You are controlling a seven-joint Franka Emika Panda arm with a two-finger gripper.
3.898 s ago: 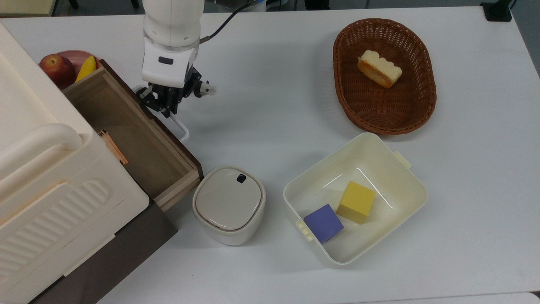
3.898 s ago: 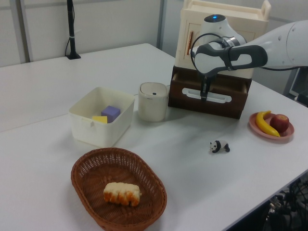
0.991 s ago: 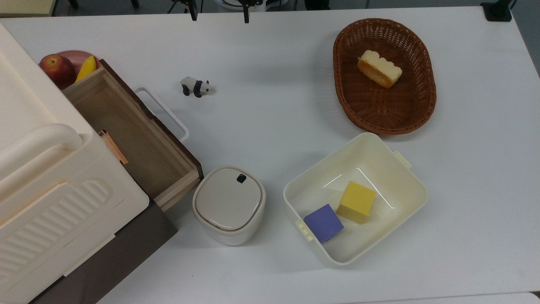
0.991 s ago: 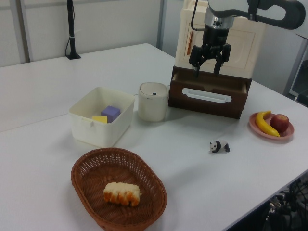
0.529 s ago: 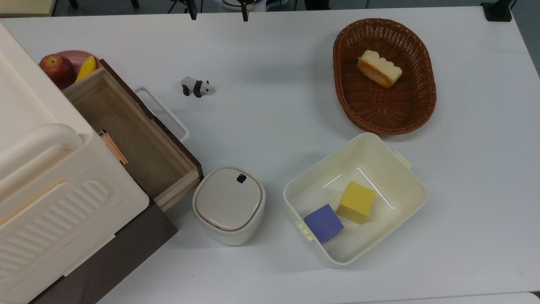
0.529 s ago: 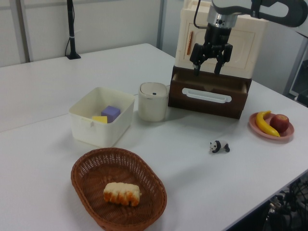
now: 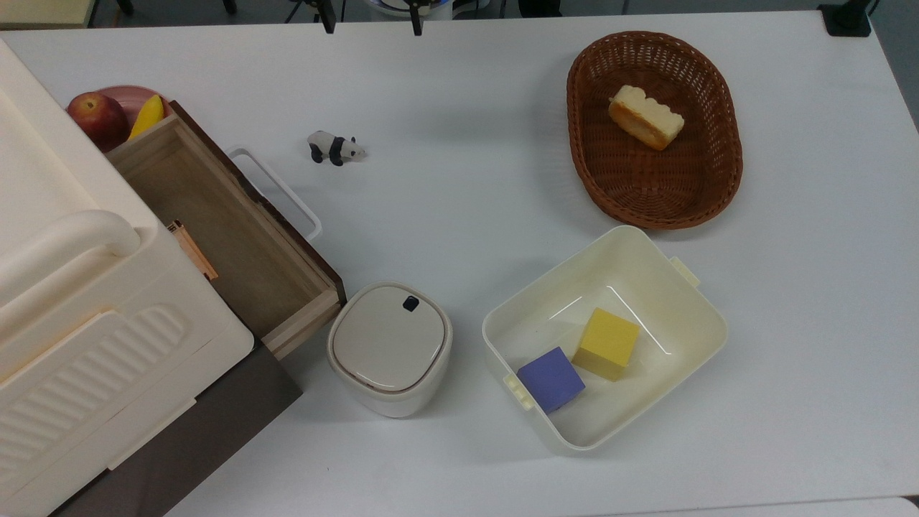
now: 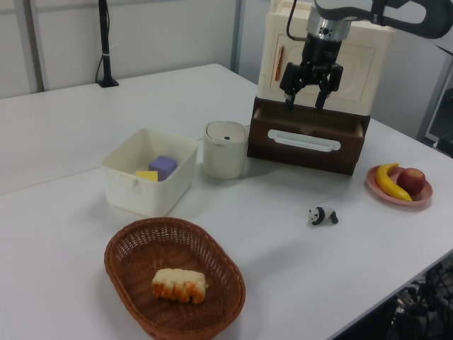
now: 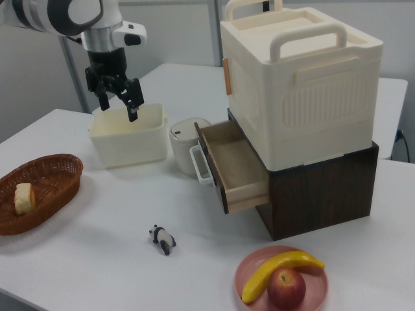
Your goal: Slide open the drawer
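Note:
The drawer (image 7: 230, 237) stands pulled out of the dark brown cabinet, its pale wood inside bare. Its white loop handle (image 7: 276, 190) juts toward the top view's right. The left view shows the drawer's dark front (image 8: 311, 150) and the handle (image 8: 303, 140). The right view shows the drawer (image 9: 237, 162) from its side, with the handle (image 9: 198, 163). My gripper (image 8: 303, 106) hangs open and empty high in the air over the table's edge, off to the side of the drawer and apart from the handle. It is the same gripper (image 9: 118, 111) that hangs high over the table in the right view.
A cream ribbed box (image 7: 64, 287) sits on the cabinet. A small lidded bin (image 7: 389, 348) stands next to the drawer's corner. Nearby are a cream tub (image 7: 689, 301) with two cubes, a wicker basket (image 7: 585, 143) with bread, a toy panda (image 7: 334, 148) and a fruit plate (image 9: 249, 262).
3.9 s ago the gripper was down at the drawer handle. It has since left the handle and risen; over the last second it has barely moved. The drawer stays where it was.

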